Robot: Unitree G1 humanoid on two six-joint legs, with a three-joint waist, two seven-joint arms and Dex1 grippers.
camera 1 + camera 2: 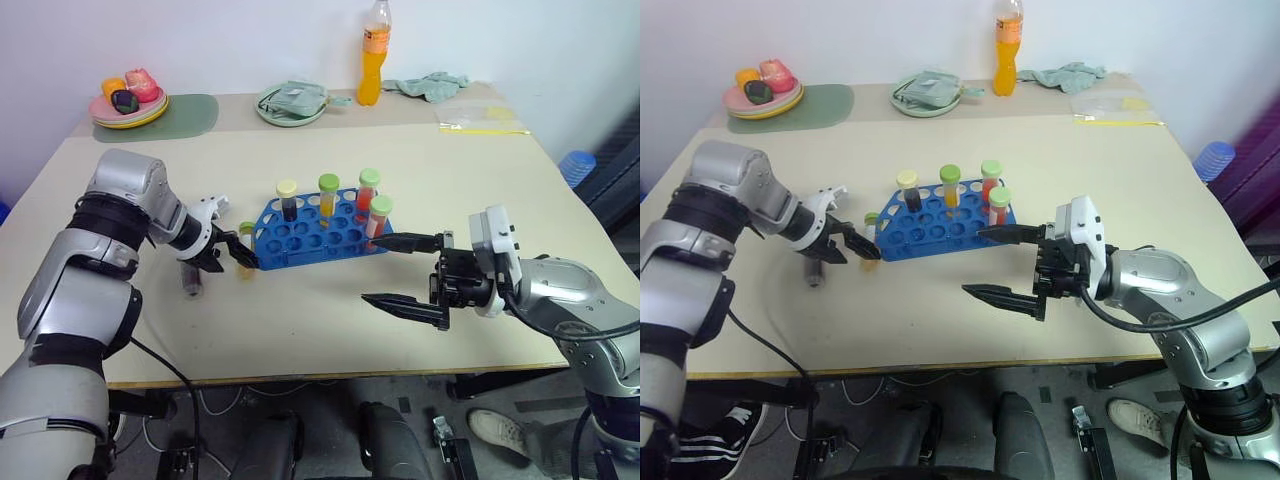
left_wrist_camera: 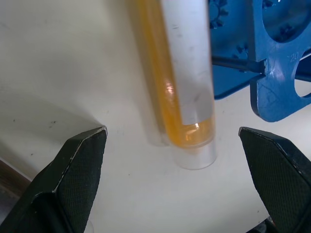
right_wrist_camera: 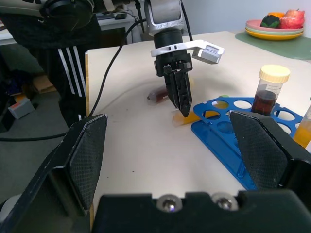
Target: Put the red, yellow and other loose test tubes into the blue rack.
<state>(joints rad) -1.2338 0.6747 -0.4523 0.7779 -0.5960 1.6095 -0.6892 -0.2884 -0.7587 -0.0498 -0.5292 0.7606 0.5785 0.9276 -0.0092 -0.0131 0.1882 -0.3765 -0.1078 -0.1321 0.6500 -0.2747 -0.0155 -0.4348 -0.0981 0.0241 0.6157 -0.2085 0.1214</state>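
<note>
Left hand (image 1: pixel 232 252), left of centre, fingers spread wide, tips straddling a yellow tube (image 2: pixel 187 92) lying on the tabletop (image 1: pixel 450 170) just beside the rack's left end. Right hand (image 1: pixel 395 270), lower right, jaws wide apart, empty, just right of the rack (image 1: pixel 320 232). Mid-frame, four capped tubes upright in the rack. Dark tube (image 1: pixel 191 279) lying loose at lower left, near the left hand.

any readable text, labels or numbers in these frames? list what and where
"20": moulded into the bright blue plastic tube rack, beside a hole, seen slightly tilted in the left wrist view.
Label band on the tall orange drink bottle: too small to read.
White strip on the lying yellow-liquid test tube: blank.
</note>
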